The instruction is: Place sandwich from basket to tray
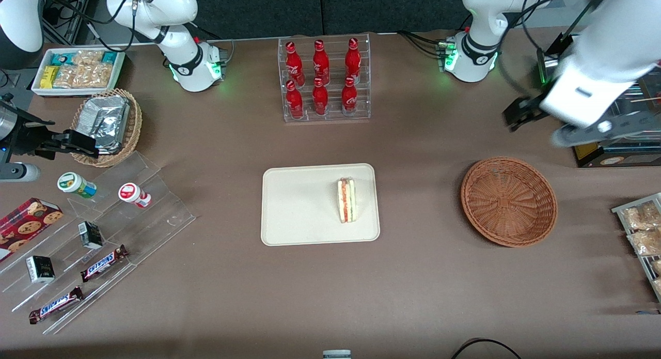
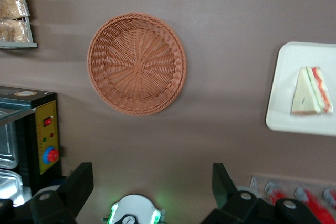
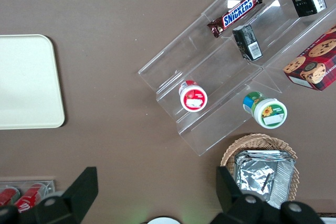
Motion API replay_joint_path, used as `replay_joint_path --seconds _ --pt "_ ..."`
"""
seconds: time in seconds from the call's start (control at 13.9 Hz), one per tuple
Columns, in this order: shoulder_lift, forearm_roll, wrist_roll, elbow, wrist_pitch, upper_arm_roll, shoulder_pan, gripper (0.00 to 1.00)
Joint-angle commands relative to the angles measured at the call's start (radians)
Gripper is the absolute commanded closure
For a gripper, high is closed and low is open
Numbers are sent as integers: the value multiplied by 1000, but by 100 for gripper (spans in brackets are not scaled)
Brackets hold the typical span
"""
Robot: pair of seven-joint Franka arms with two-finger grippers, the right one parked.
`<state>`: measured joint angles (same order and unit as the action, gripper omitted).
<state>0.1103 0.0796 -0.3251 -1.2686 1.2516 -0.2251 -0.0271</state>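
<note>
At the left edge of the frame you see one end of the tray (image 3: 26, 82). A clear stepped stand (image 3: 220, 72) runs from the centre to the upper right. On it, locate a Snickers bar (image 3: 234, 13), two dark cartons (image 3: 247, 42), a red-lidded cup (image 3: 193, 96) and a green-lidded cup (image 3: 265, 110). A cookie box (image 3: 314, 61) lies at the right edge. At the lower right, a tan wicker basket (image 3: 257, 139) holds foil packs (image 3: 262, 174).

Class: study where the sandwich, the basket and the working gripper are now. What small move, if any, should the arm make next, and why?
Probably none beyond holding clear or parking. The sandwich already lies on the tray, the basket is empty, and the gripper hangs open and empty above the table, farther from the front camera than the basket.
</note>
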Motion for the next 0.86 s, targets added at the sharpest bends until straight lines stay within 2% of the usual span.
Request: replay_joint_path --seconds 0.0,0.14,0.43,0.79 --pt "-84 -70 133 -50 -29 114 -17 0" --pt "-125 -84 185 -101 -23 147 -17 0" --pt "-202 -86 205 -241 46 148 -11 0" --pt "-162 -64 204 -206 55 147 -16 0"
